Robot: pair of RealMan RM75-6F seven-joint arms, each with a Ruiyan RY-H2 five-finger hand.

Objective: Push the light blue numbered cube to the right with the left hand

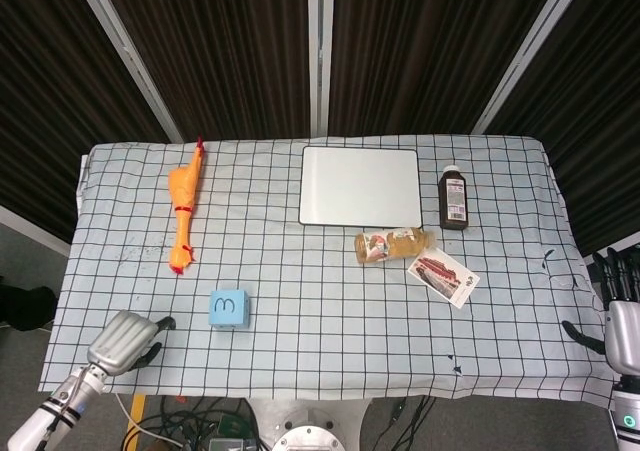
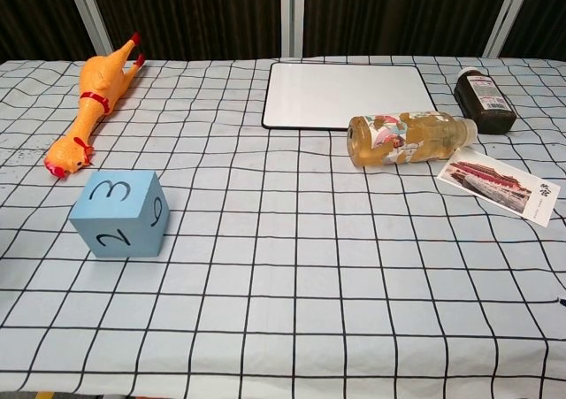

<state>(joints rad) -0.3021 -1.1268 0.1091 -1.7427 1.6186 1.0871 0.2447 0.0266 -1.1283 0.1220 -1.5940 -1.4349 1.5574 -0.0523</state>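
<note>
Left robot hand [image 1: 125, 341] is sitting at the near left corner of the desk [image 1: 330, 311], low over the checked cloth [image 2: 309, 266], w/ nothing in it — fingers look partly curled, but how far apart they are I cannot tell. It is showing in the head view only. Right robot hand [image 1: 622, 321] is hanging off the near right edge of the desk, holding nothing; fingers are pointing up, and the amount of opening is not clear either.

Light blue cube [image 1: 229, 308] is resting on the cloth in the near left area, just right of and a bit beyond the left robot hand, not touching it. Chest view is showing a 3 on its top face and a 2 and a 6 on the sides.

Further back, approx mid-desk on the right, a postcard [image 1: 443, 276] is lying flat, and a plastic bottle [image 1: 392, 244] of amber drink is lying on its side just beside it. Rubber chicken [image 1: 185, 204] is stretching along the left side, head toward the near edge, well apart from the cube.

At the far side — a white board [image 1: 360, 186] is lying flat in the centre, w/ a small dark brown bottle [image 1: 454, 198] lying on its side near its right edge.
</note>
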